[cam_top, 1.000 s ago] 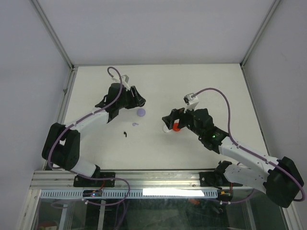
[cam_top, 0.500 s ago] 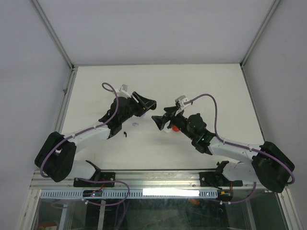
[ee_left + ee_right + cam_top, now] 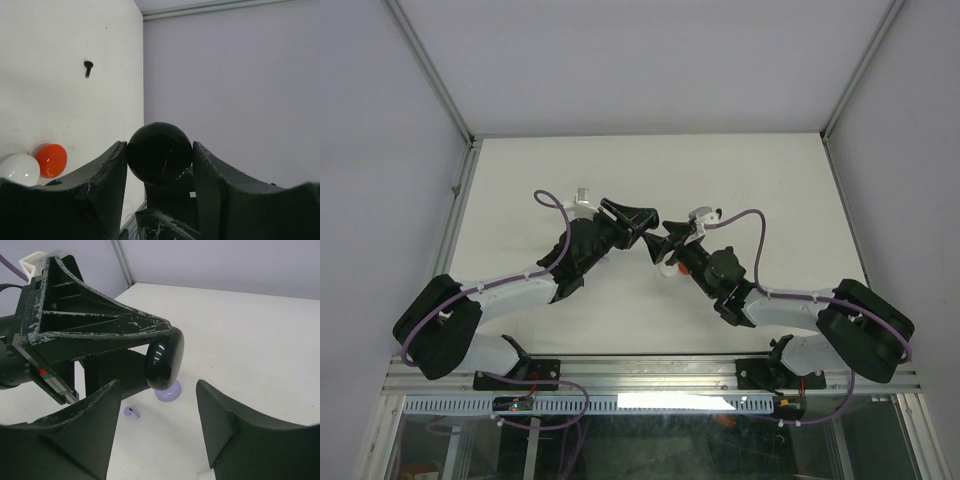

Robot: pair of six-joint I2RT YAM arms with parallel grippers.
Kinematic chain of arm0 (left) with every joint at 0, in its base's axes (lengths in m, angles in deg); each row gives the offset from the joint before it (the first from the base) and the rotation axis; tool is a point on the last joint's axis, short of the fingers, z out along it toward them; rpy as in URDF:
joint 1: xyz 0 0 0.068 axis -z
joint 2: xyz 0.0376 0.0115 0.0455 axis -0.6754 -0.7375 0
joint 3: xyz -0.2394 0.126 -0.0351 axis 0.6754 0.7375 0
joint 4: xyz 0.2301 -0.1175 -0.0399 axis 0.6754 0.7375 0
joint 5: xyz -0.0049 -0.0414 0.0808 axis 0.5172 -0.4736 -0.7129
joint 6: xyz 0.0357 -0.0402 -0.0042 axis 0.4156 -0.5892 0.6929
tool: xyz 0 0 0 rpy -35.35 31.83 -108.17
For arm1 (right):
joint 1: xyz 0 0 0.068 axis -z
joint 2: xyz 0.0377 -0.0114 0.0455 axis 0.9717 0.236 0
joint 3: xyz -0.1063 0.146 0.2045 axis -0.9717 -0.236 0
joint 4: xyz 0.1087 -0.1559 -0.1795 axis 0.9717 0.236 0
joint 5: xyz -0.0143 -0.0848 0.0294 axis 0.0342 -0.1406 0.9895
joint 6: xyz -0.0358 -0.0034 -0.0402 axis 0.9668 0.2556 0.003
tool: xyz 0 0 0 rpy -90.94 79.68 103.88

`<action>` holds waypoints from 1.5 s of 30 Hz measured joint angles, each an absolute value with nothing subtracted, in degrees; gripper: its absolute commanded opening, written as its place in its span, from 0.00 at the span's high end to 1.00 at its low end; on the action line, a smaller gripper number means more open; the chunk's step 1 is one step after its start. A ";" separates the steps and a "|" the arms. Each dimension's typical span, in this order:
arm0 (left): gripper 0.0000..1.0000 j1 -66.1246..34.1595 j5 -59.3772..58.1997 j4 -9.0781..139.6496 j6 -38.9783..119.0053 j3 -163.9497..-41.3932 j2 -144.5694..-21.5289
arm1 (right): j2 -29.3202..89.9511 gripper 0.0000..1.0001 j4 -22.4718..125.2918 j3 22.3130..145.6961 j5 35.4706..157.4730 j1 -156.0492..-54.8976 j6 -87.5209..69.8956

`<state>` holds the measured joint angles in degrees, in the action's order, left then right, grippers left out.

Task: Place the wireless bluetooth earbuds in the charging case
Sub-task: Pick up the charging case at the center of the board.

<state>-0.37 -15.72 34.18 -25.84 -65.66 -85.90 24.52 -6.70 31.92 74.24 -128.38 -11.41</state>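
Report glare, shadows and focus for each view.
Top external: even, diffuse light, only faint shadows; small detail barely resolves. Left wrist: sharp, the black case in the left tool shows faint reflections. Right wrist: a bright glare streak on that case; the purple earbud is crisp.

Entry: lettering, labels, brands, numbers, signs.
Legible count: none, in any of my three views.
Nearest candidate: a small red tab (image 3: 44,373) on the side of my left gripper (image 3: 160,149), at nine o'clock in my right wrist view. It is too small to read.
The black charging case (image 3: 160,157) pinched in that gripper shows me only glossy reflections.
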 measured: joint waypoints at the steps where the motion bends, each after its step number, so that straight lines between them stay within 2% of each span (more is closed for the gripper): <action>1: 0.59 0.00 -16.29 33.78 -26.03 -65.62 -85.92 | 24.96 0.37 -7.53 31.92 73.89 -128.46 -11.15; 14: 0.59 2.51 -20.84 31.62 -27.21 -65.24 -85.97 | 29.13 0.52 -15.84 31.92 68.80 -128.90 -9.11; 22: 0.59 3.32 -21.89 31.07 -27.30 -65.16 -86.08 | 30.75 0.54 -18.46 31.92 67.97 -129.10 -8.54; 27: 0.59 3.71 -22.54 30.05 -27.47 -64.63 -86.32 | 30.75 0.58 -18.96 32.29 67.66 -129.10 -8.24; 28: 0.59 3.73 -22.72 29.89 -27.50 -64.52 -86.34 | 30.75 0.61 -19.03 32.31 67.57 -129.12 -8.24; 31: 0.56 4.08 -23.44 29.61 -27.50 -64.41 -86.38 | 30.75 0.73 -19.16 32.31 67.60 -129.34 -8.15; 35: 0.47 4.08 -23.77 29.50 -27.32 -64.33 -86.40 | 30.53 0.87 -18.66 32.40 67.68 -129.58 -7.43; 39: 0.36 4.08 -23.75 28.58 -25.05 -64.09 -86.36 | 27.67 0.94 -14.70 32.47 68.41 -129.49 -7.23; 45: 0.24 3.97 -23.44 27.71 -13.94 -61.94 -82.14 | 17.64 0.96 -2.44 32.90 72.45 -127.63 -7.45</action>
<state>3.97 -23.44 27.71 -13.94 -61.94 -82.14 17.64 -2.44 32.90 72.45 -127.63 -7.45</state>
